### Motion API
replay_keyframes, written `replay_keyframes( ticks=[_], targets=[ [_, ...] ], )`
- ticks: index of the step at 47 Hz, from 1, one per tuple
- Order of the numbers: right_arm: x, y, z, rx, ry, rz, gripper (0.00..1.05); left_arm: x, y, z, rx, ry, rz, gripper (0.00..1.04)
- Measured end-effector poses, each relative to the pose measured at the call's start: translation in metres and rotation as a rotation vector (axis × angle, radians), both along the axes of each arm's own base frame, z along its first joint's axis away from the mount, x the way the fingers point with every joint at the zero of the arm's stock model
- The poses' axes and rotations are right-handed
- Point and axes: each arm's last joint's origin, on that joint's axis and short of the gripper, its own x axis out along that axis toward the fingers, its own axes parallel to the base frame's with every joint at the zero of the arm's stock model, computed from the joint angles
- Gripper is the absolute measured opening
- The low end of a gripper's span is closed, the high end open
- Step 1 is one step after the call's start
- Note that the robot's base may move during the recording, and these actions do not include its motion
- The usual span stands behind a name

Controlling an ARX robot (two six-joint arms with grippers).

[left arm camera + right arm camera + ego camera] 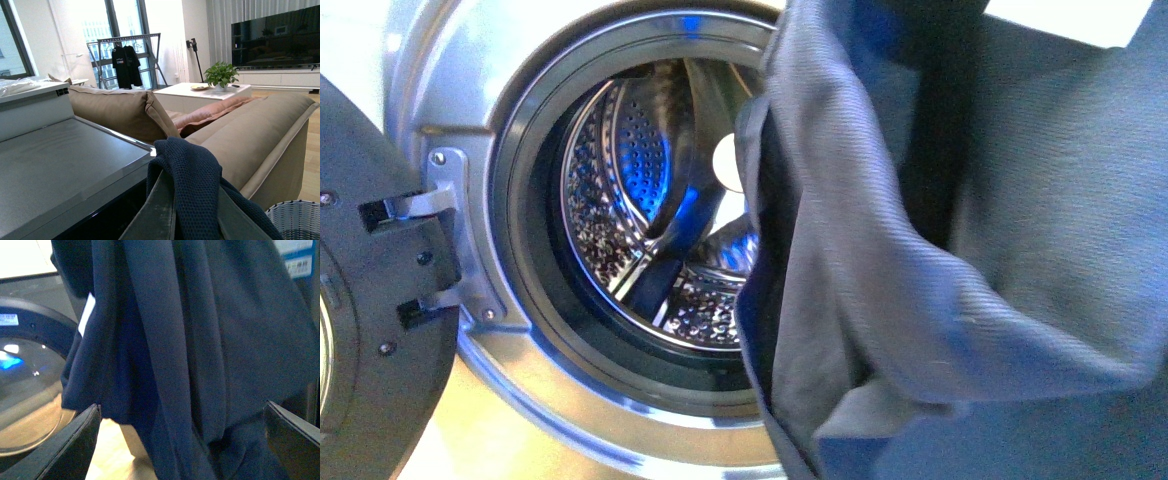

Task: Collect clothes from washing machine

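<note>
We see the clothes [940, 250] hanging outside the washing machine [440, 90], before the right edge of its open port and perforated drum [630, 200]. The right gripper [182, 405] holds its fingers wide apart, cloth hanging before them. Navy fabric covers the left gripper [192, 180] tips, so we cannot tell its state.

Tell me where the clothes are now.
In the front view the clothes hang on the right, outside the washing machine, partly covering its open drum.
</note>
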Motion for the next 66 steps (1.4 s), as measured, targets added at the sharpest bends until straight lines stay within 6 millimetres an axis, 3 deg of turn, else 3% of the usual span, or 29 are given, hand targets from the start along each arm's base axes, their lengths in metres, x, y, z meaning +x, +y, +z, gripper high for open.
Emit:
replay_keyframes(
  ticks=[7,12,21,30,49,66],
  targets=[
    [0.014,0.004,0.027,0.002,-0.046,0.011,0.97,0.000,0.000,0.000,0.000,0.000,0.001,0.07],
    [0.025,0.016,0.052,-0.018,-0.090,0.047,0.97,0.000,0.000,0.000,0.000,0.000,0.001,0.07],
    [0.030,0.041,0.074,-0.057,-0.152,0.099,0.97,0.000,0.000,0.000,0.000,0.000,0.001,0.07],
    [0.046,0.064,0.083,-0.073,-0.178,0.103,0.97,0.000,0.000,0.000,0.000,0.000,0.001,0.07],
    [0.110,0.092,0.093,-0.121,-0.210,-0.012,0.97,0.000,0.000,0.000,0.000,0.000,0.001,0.07],
    [0.159,0.075,0.098,-0.175,-0.213,-0.118,0.97,0.000,0.000,0.000,0.000,0.000,0.001,0.07]
  ],
)
